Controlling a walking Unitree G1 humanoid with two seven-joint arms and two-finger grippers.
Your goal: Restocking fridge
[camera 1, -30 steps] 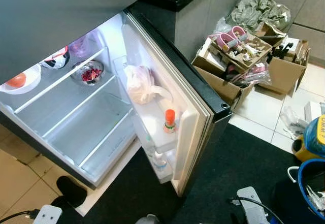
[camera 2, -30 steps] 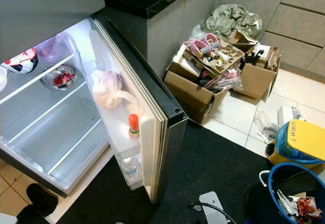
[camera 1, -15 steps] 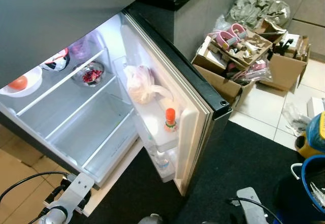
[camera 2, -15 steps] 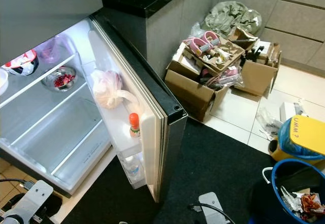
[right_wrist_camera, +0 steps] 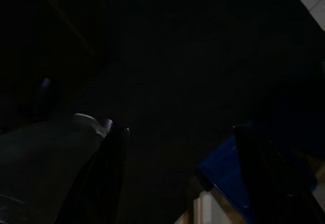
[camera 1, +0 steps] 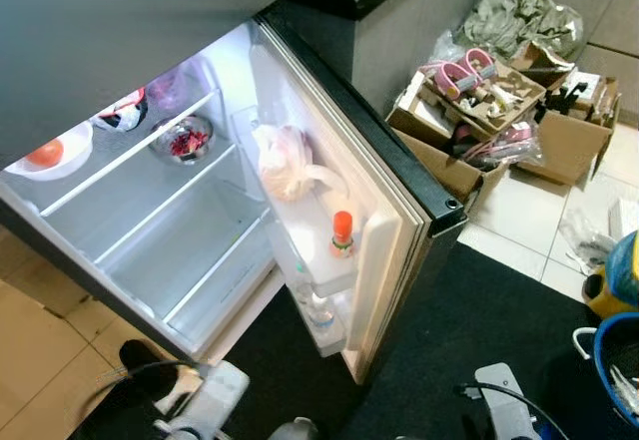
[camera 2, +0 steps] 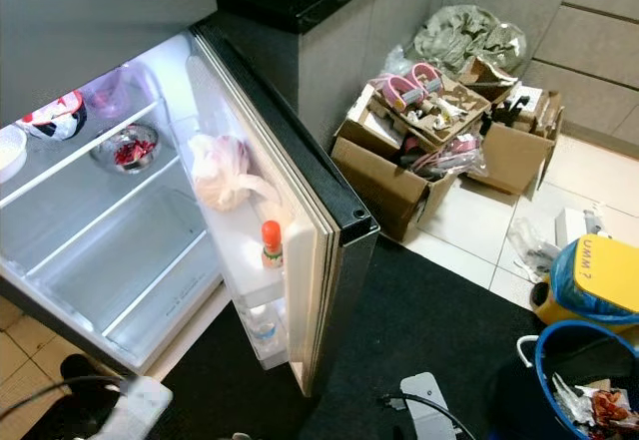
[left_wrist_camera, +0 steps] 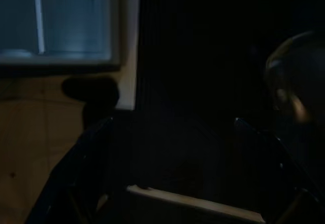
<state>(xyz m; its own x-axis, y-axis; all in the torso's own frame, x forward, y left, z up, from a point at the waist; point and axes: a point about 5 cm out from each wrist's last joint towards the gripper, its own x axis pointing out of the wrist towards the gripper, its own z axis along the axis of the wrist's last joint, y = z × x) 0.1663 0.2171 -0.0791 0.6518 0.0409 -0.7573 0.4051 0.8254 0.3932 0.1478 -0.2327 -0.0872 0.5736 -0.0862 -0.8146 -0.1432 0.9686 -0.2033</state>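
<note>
I have the fridge standing open ahead on my left, its door swung wide toward me. On the upper shelf, at the left edge, sits a white bowl holding something orange, with a small glass bowl of red bits further along the same shelf. The lower shelves are bare. In the door's racks rest a tied plastic bag, an orange-capped bottle and, lower down, a clear bottle.

My left gripper hangs low over the black mat by the fridge's bottom corner, fingers spread apart and holding nothing. My right gripper is likewise spread and empty, above the mat beside a blue bucket. Cardboard boxes of clutter sit against the far wall.
</note>
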